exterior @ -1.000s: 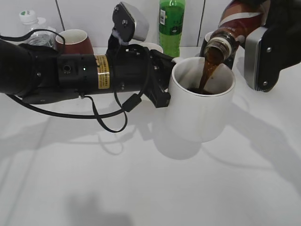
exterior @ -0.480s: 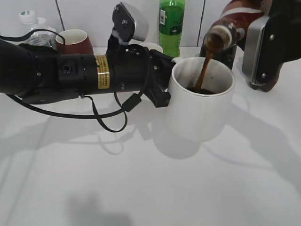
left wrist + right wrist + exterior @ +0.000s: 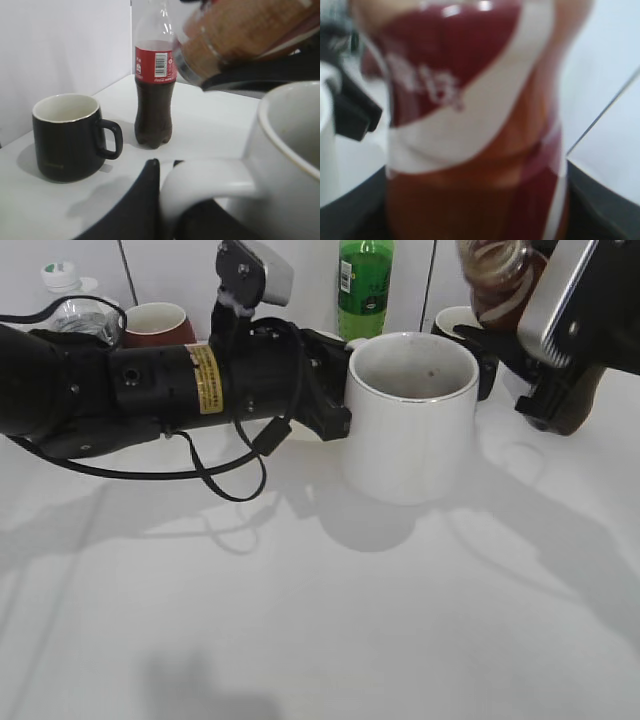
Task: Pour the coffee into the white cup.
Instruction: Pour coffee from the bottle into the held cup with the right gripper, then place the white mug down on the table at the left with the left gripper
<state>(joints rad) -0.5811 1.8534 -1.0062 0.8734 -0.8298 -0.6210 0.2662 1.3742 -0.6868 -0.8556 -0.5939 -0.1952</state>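
Note:
The white cup (image 3: 410, 430) is held above the table at centre. My left gripper (image 3: 335, 380) is shut on its handle (image 3: 205, 177), fingers on either side. My right gripper (image 3: 540, 300) is shut on the coffee bottle (image 3: 497, 268), held up at the top right, above and to the right of the cup. No stream shows between bottle and cup. The bottle fills the right wrist view (image 3: 470, 125) and shows blurred above the cup rim in the left wrist view (image 3: 250, 35). The cup's rim shows there too (image 3: 280, 130).
A black mug (image 3: 67, 137) and a red-labelled cola bottle (image 3: 154, 90) stand behind the cup. A green soda bottle (image 3: 364, 290), a dark red paper cup (image 3: 158, 325) and a clear bottle (image 3: 70, 295) stand at the back. Black cable (image 3: 230, 480) hangs from the left arm.
The pouring stream has stopped. My right gripper has turned the coffee bottle back towards upright. The cup with my left gripper has shifted a little left and back.

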